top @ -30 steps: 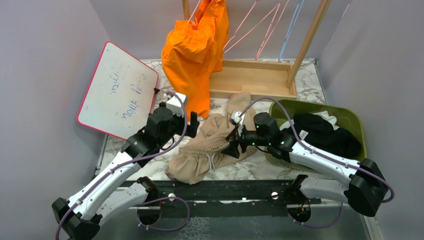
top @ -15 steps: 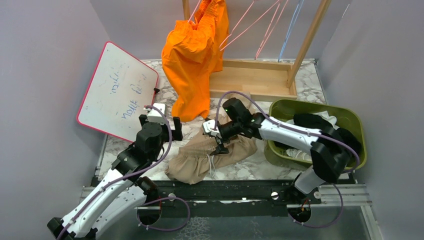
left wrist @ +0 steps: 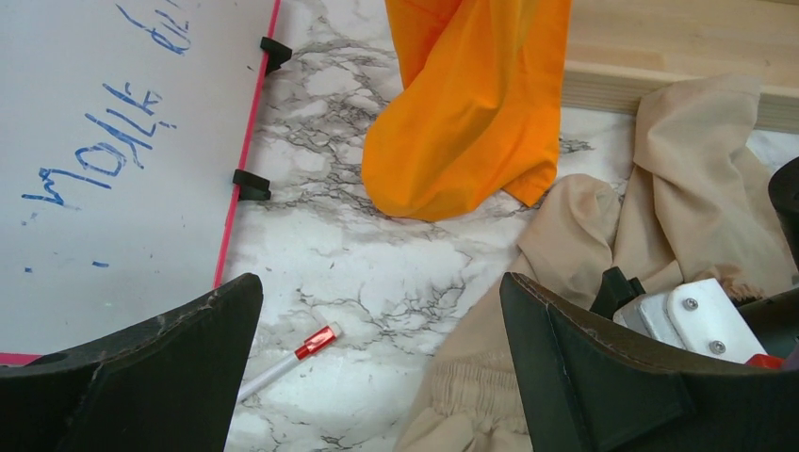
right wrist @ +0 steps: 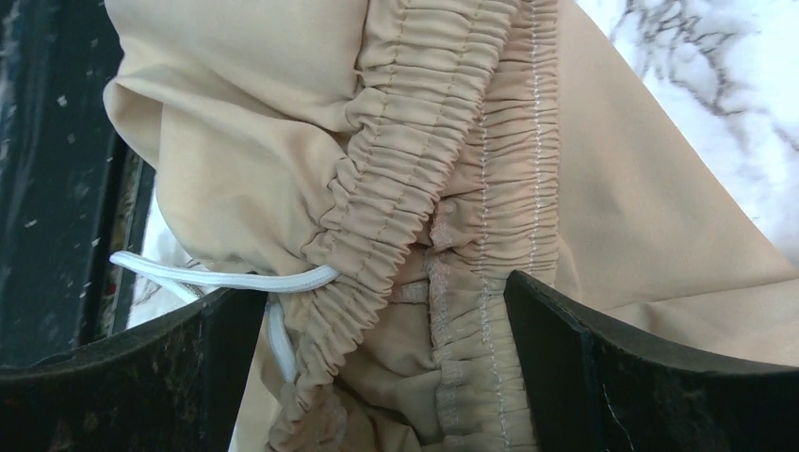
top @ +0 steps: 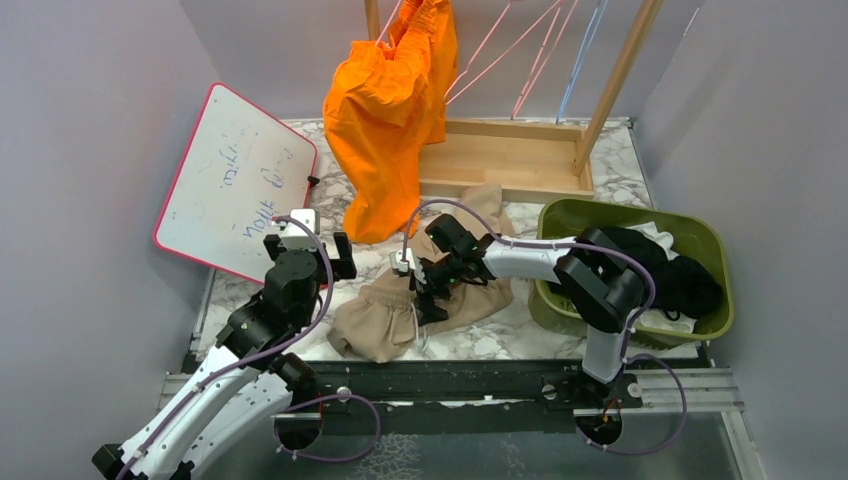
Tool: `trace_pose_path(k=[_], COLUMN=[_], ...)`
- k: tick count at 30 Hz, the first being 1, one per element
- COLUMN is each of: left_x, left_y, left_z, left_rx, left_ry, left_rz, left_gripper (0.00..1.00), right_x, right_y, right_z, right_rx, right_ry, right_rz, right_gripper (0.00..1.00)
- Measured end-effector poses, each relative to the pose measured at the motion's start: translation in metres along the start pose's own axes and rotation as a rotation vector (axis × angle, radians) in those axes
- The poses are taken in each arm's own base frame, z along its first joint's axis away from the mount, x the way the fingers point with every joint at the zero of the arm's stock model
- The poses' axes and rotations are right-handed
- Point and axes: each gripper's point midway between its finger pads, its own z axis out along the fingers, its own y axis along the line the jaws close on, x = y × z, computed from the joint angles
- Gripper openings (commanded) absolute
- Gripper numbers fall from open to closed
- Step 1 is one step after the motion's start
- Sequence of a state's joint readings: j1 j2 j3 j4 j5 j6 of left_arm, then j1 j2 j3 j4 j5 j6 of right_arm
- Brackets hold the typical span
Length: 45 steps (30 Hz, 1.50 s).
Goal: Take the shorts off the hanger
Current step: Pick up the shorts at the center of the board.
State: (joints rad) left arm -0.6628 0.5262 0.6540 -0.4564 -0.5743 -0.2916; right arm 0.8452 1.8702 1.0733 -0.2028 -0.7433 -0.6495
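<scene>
Both agape, empty: left gripper (left wrist: 377,367), right gripper (right wrist: 386,367) above tan shorts (right wrist: 452,188); risks hooking white drawstring (right wrist: 226,278), dragging them along; orange shorts (top: 385,110) not yet unhooked.

shorts 4: orange (top: 385,120), tan (top: 375,320), black (top: 690,285), white (top: 655,233) | whiteboard (top: 235,180) 1 | bin (top: 560,215) 1 | marker (left wrist: 287,358) 1 | rack (top: 510,160) 1

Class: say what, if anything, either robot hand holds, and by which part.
Nothing is held. The right hand is open over the waistband of the tan shorts; the left hand is open above the marble table.
</scene>
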Motion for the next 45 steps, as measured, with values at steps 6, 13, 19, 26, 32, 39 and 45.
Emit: trace_pose_path(k=[6,13,19,26,32,39,45], left_x=[0.005,0.007,0.008,0.007,0.007,-0.002,-0.009], left_y=[-0.001,-0.001,-0.002,-0.001,-0.001,0.001,0.006], left_z=[0.004,0.005,0.006,0.005,0.005,-0.002,-0.007], left_rx=[-0.006,-0.009,-0.010,-0.009,-0.009,-0.001,-0.010], left_ry=[0.023,0.030,0.035,0.031,0.031,-0.008,-0.044], left_rz=[0.015,0.020,0.023,0.021,0.021,-0.005,-0.030], left_gripper=[0.99,0.99,0.99,0.99,0.99,0.99,0.99], right_x=[-0.004,-0.008,-0.009,-0.008,-0.044,-0.077,-0.020], right_y=[-0.010,-0.007,0.011,0.043,0.035,0.000,-0.004], right_z=[0.010,0.015,0.025,0.020,-0.037,-0.106,-0.057], right_rx=[0.061,0.118,0.119,0.190,0.428,0.814,0.776], right_ry=[-0.020,-0.007,-0.026,-0.056,-0.174,-0.361,-0.238], right_rz=[-0.011,-0.037,-0.107,-0.107,-0.109,-0.028,0.229], right_gripper=[0.99,0.79,0.27,0.01,0.01,0.14,0.73])
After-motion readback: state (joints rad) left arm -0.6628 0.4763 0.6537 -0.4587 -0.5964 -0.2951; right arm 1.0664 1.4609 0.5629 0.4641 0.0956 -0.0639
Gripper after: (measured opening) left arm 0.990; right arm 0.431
